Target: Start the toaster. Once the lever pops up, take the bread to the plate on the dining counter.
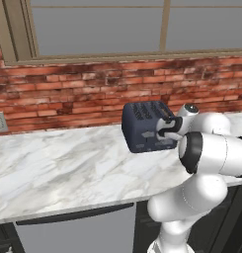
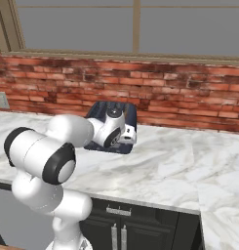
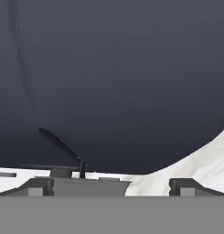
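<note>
Against toaster (image 1: 142, 126) side: gripper (image 1: 161, 132), arm bent forward.

The white arm rises from its base, bends at a dark-banded elbow and reaches forward, wrist level. The hand (image 1: 162, 129) points away from the base, its two dark fingertips (image 3: 40, 186) spread wide apart with the toaster's lever between them.

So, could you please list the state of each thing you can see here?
toaster: upright on the counter, against the brick wall, slots facing up.
end effector: pressed close to the toaster's side; open or shut, cannot tell.
cabinet doors: shut.
</note>
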Robot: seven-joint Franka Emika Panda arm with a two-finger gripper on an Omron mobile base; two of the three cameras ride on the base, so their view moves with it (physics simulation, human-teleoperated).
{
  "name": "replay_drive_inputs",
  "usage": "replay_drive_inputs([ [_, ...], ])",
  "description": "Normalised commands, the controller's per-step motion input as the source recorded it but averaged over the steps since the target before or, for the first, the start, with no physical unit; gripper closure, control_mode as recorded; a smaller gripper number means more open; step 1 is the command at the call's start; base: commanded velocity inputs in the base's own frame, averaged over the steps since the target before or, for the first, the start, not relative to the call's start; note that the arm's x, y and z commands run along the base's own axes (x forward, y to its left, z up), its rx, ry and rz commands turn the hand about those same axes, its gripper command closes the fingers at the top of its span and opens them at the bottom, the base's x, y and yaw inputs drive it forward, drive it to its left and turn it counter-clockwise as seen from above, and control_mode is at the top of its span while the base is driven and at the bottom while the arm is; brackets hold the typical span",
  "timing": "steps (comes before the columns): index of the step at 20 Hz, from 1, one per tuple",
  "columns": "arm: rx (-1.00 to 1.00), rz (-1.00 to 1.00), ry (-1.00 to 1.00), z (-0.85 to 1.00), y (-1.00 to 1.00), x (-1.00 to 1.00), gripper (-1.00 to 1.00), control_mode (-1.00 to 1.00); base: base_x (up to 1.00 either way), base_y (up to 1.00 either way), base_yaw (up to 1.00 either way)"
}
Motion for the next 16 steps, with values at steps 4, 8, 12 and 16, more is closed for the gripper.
replay_drive_inputs([
  [4, 0.00, 0.00, -0.05, 0.24, 0.00, 0.00, -1.00, -1.00, 0.00, 0.00, 0.00],
  [8, 0.00, 0.00, -0.09, 0.25, 0.00, -0.08, -1.00, -1.00, 0.00, 0.00, 0.00],
  [12, 0.00, 0.00, -0.10, 0.30, 0.00, -0.08, -1.00, -1.00, 0.00, 0.00, 0.00],
  [16, 0.00, 0.00, -0.14, 0.28, 0.00, -0.04, -1.00, -1.00, 0.00, 0.00, 0.00],
])
